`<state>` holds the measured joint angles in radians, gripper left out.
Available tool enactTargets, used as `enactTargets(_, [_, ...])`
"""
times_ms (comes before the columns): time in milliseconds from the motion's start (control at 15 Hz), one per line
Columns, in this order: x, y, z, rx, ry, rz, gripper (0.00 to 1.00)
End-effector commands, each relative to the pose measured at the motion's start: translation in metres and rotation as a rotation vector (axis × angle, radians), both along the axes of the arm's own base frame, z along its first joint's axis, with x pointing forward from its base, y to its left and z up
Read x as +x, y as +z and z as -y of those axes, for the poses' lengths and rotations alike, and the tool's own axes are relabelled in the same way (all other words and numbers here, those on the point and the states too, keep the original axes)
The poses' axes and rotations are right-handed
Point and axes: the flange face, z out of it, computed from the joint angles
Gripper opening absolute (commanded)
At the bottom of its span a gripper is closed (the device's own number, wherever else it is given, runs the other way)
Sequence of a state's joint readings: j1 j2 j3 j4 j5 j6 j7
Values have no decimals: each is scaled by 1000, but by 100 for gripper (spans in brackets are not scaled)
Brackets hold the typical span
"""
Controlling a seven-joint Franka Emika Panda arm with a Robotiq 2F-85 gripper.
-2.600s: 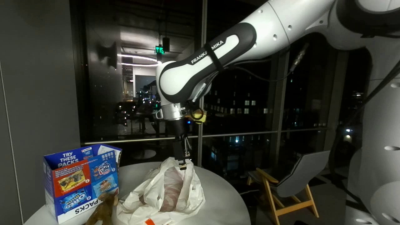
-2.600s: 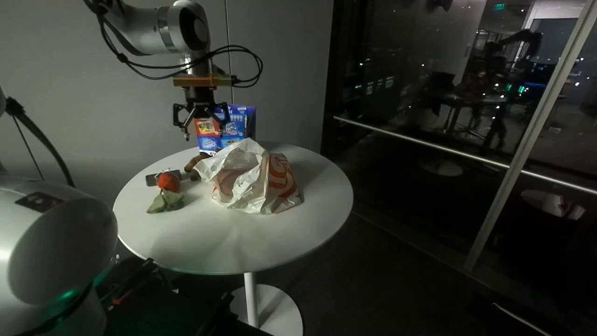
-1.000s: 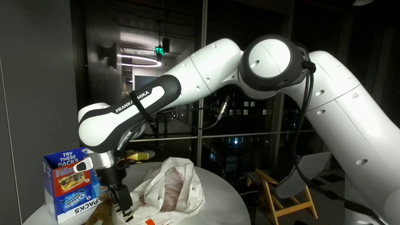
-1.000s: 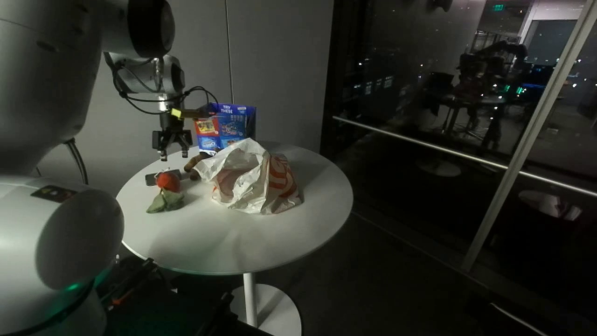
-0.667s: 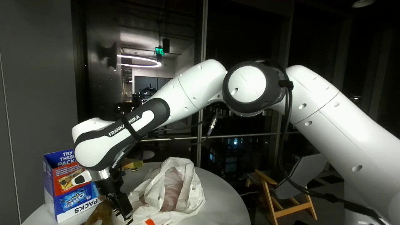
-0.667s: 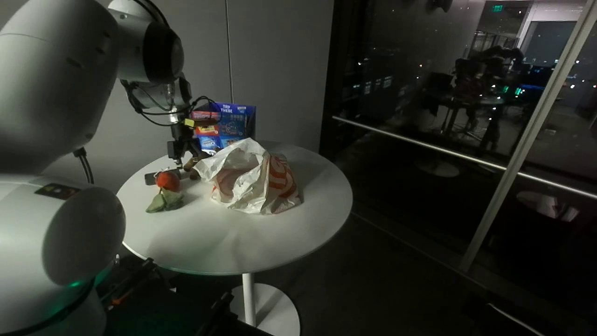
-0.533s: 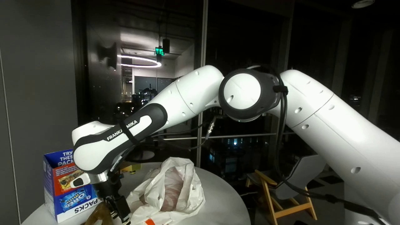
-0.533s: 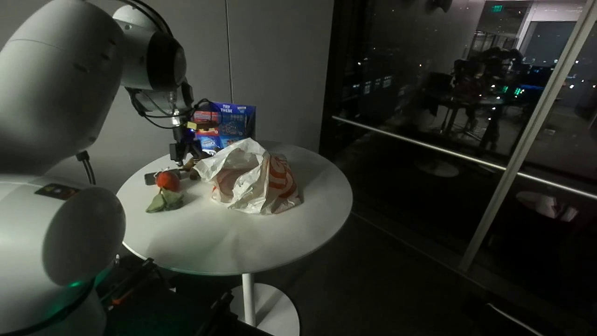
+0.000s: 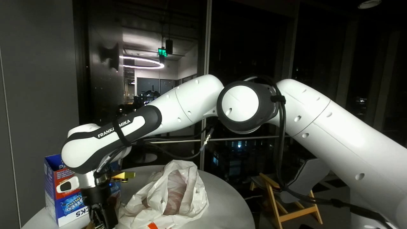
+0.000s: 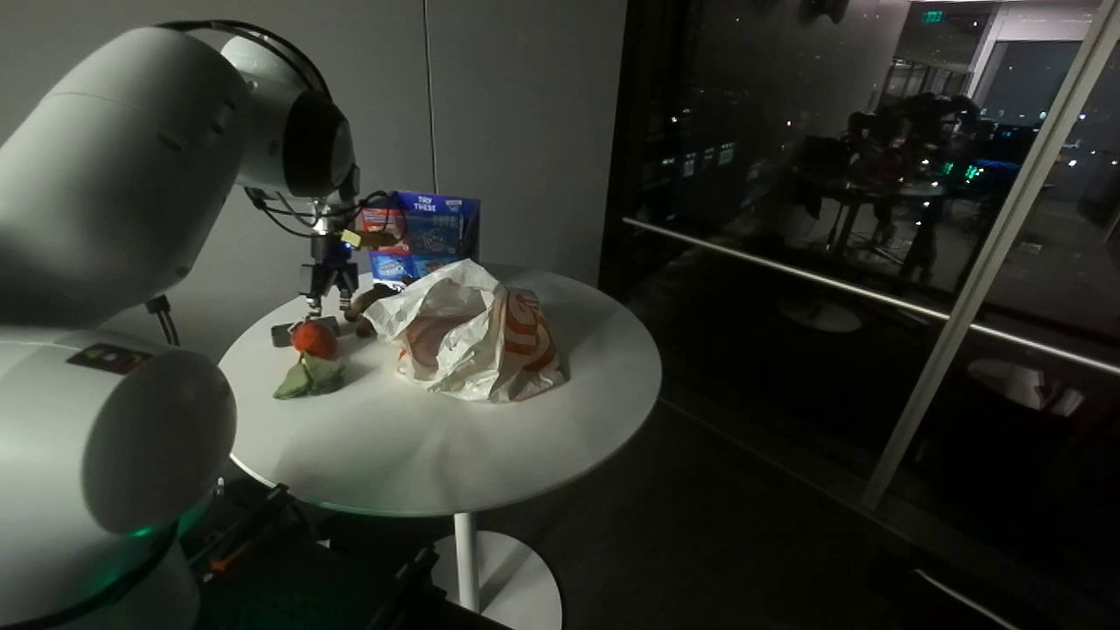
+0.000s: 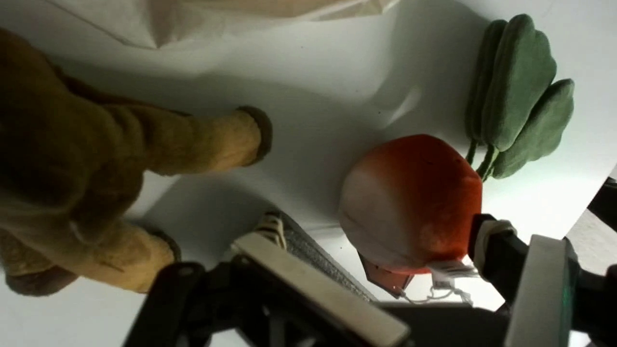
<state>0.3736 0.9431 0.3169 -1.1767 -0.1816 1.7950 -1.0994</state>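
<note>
My gripper (image 11: 378, 236) is open, with its fingertips wide apart and nothing held. Below it in the wrist view lies a red and pale plush vegetable (image 11: 414, 202) with green leaves (image 11: 518, 91) and a tag on a string. One fingertip overlaps the plush's edge there; whether they touch I cannot tell. A grey block (image 11: 328, 265) shows partly behind the nearer finger. In an exterior view the gripper (image 10: 330, 311) hangs just behind the red plush (image 10: 315, 341), over the grey block (image 10: 283, 335). A brown plush animal (image 11: 193, 142) stands beside the gripper.
A crumpled white bag (image 10: 472, 341) stands open on the round white table (image 10: 411, 455). A blue snack box (image 10: 437, 227) is at the back, close to the arm. A wall and dark windows border the table; a chair (image 9: 283, 203) stands beyond it.
The arm came down from high above the table, over the plush toys. Over the last half second the gripper shifted away from the bag. It has stayed open; objects have not moved.
</note>
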Motion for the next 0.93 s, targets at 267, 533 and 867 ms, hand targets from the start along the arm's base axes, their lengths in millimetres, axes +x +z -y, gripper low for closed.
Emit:
enactTargets(267, [-8,-18,-3,-18,-43,-190,100])
enactTargets(533, [-11,-44,-2,-25,-55,-249,100])
enactTargets(867, [-4,-61,2,-2,-71,-265,66])
